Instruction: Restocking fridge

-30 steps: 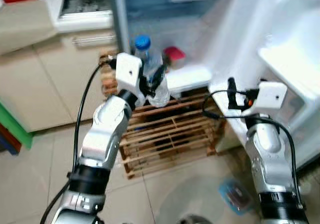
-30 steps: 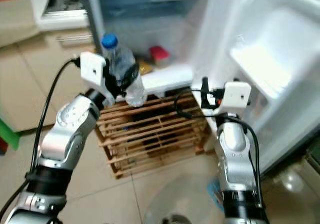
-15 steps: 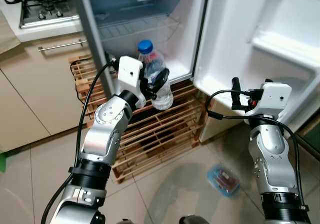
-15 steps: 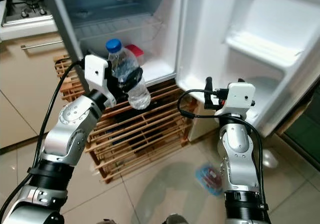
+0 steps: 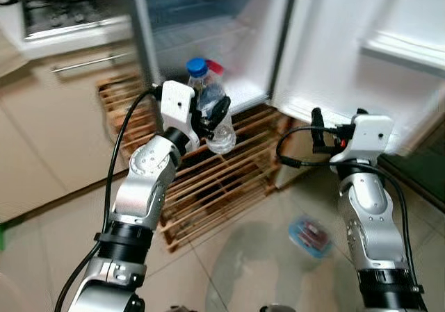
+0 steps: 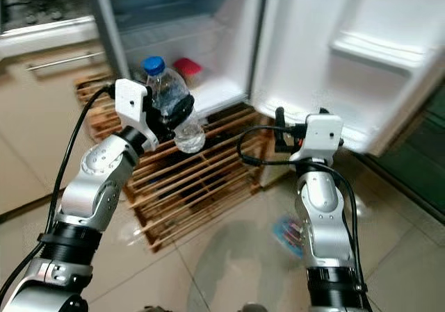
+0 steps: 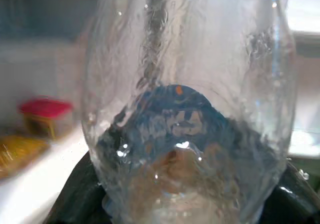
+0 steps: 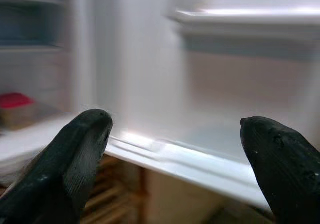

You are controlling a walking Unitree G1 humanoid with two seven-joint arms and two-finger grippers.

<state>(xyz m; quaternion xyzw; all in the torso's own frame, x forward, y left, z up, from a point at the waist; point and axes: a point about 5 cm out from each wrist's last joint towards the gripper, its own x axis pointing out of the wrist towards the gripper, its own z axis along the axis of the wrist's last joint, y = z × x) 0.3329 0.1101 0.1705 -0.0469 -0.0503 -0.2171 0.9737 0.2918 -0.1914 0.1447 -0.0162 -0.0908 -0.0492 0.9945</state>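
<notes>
Your left gripper (image 5: pixel 217 115) is clamped round the body of a clear plastic water bottle (image 5: pixel 211 107) with a blue cap (image 5: pixel 197 67), its black fingers (image 5: pixel 221 108) wrapping the middle of the bottle and holding it roughly upright with a slight tilt; in the left wrist view you look straight through the bottle's clear wall (image 7: pixel 187 109), with a black finger visible at either lower corner; the bottle hangs in the air in front of the open fridge (image 5: pixel 208 20), just ahead of its lower white ledge (image 5: pixel 243 93) and above a slatted wooden crate (image 5: pixel 215 180) standing on the tiled floor (image 5: pixel 62 235); behind the bottle, inside the fridge, you can see a small red-lidded container (image 6: pixel 186 67) resting on that ledge; your right gripper (image 8: pixel 175 149) holds nothing, its two fingers (image 8: pixel 82 149) spread wide apart, and it is raised in front of the lower edge of the open fridge door (image 5: pixel 361 41), facing the door's inner shelves (image 8: pixel 245 19); well below it, on the floor beside your right arm, lies a small blue-rimmed packet (image 5: pixel 311 234); off to your left stand beige cabinets (image 5: pixel 49 124) with a bar handle (image 5: pixel 83 63) and a gas hob (image 5: pixel 55 10) on top; the head views are somewhat blurred
</notes>
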